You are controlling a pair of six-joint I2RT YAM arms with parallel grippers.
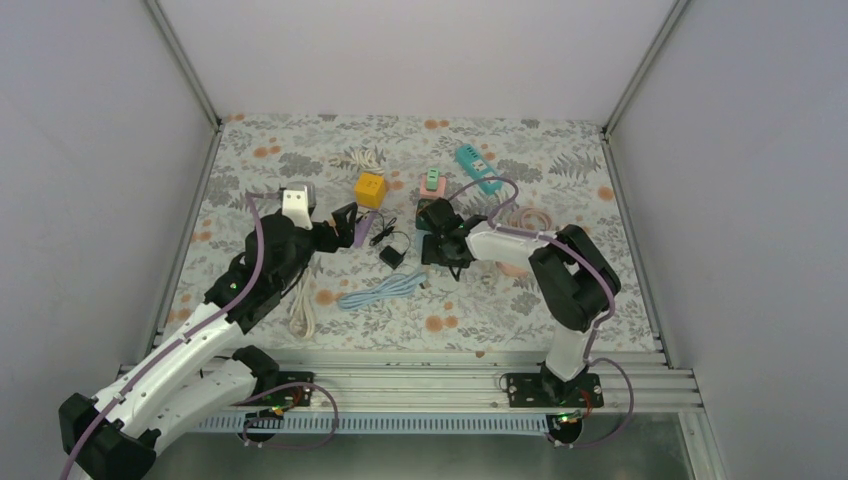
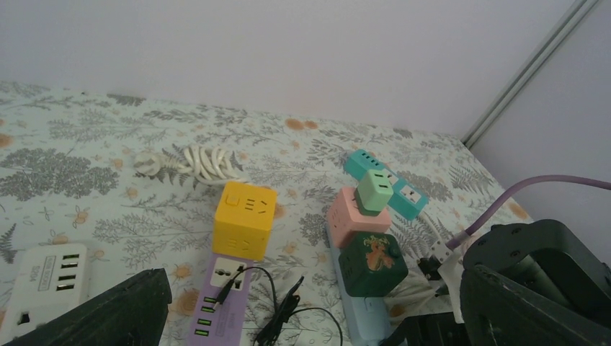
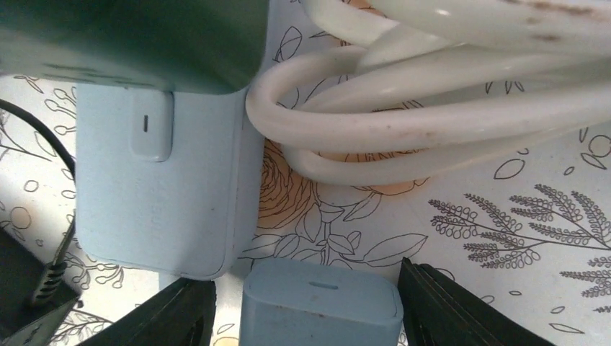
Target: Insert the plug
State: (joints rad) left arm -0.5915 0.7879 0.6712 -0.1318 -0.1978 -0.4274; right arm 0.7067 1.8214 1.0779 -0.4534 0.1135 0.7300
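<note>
Right wrist view shows the right gripper [image 3: 310, 313] closing on a light blue plug [image 3: 320, 303], whose blunt end lies in the gap between the two dark fingers [image 3: 180, 317] at 6 o'clock of the frame. Just past the plug, toward 10 o'clock, lies the rounded end of a light blue power strip [image 3: 166, 194]. A dark green cube [image 3: 130, 36] sits on the strip at 12 o'clock, and whether the plug touches the strip cannot be told. A white cable coil [image 3: 447, 108] lies on the floral surface [image 3: 504, 216] at 1 o'clock, pressed against the strip's side, and a black cord [image 3: 50, 281] shows at 8 o'clock. In the top external view the right gripper sits near the middle of the surface. From it, a black adapter [image 1: 393, 256] lies at 8 o'clock, a pink cube [image 1: 432, 186] at 12 o'clock and a teal strip [image 1: 477, 168] at 1 o'clock. The left gripper [image 1: 345, 222] hangs wide open, holding nothing, over a purple strip [image 1: 361, 228], with a yellow cube [image 1: 370, 189] at its 1 o'clock and a white power strip [image 1: 298, 198] at its 10 o'clock. A loose light blue cable [image 1: 381, 290] lies at 6 o'clock of the black adapter.
</note>
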